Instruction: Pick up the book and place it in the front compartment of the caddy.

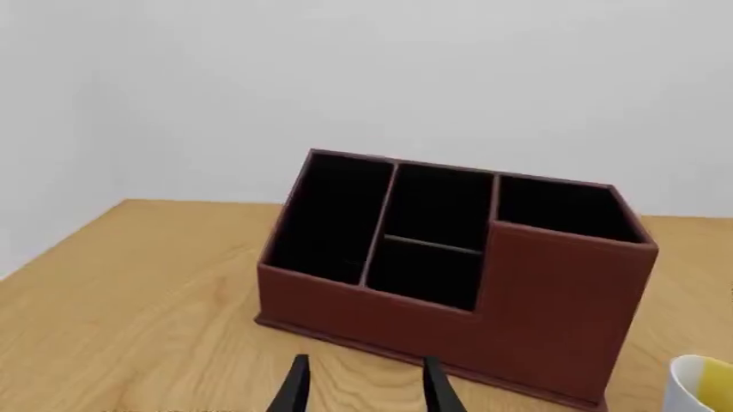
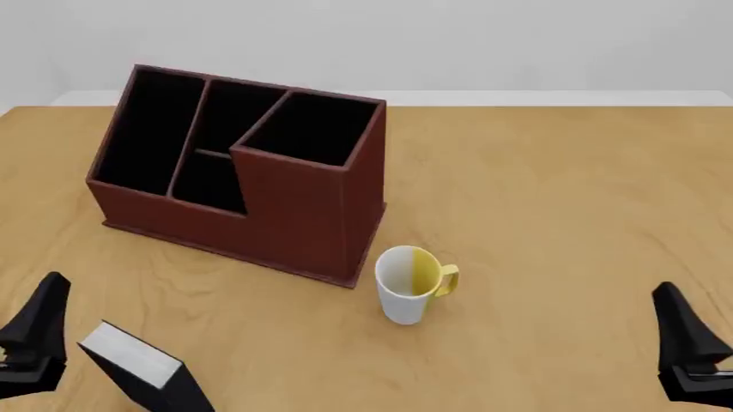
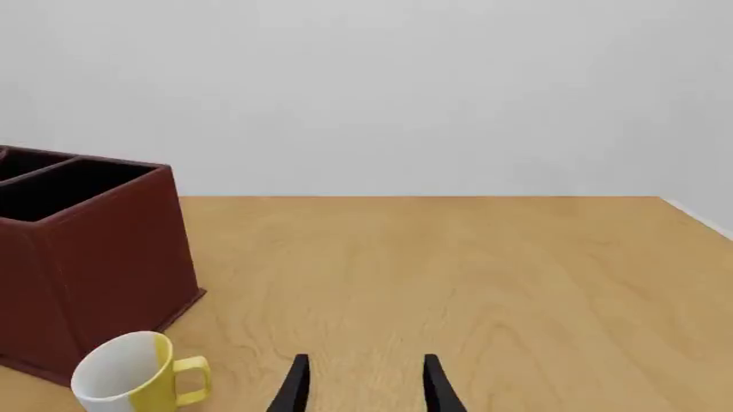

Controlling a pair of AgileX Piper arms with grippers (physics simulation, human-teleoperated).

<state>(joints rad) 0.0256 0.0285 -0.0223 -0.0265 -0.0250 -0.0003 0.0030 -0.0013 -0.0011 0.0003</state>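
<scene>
The book (image 2: 136, 364), black-covered with light page edges, stands on the table at the near left, beside my left gripper (image 2: 51, 290). It is out of both wrist views. The dark red-brown caddy (image 2: 300, 215) sits further back on the left, its black-lined compartments showing nothing inside. The left wrist view faces the caddy (image 1: 548, 300) past the left gripper (image 1: 364, 384), whose fingers are apart and hold nothing. My right gripper (image 2: 670, 297) hangs at the near right, well away from both. In the right wrist view the right gripper (image 3: 364, 384) is also open, with the caddy (image 3: 106, 249) off to one side.
A white and yellow mug (image 2: 408, 285) stands just in front of the caddy's near right corner, also seen as the mug (image 3: 129, 376) from the right wrist and the mug (image 1: 701, 383) from the left wrist. The wooden table (image 2: 572, 189) ends at a pale wall behind.
</scene>
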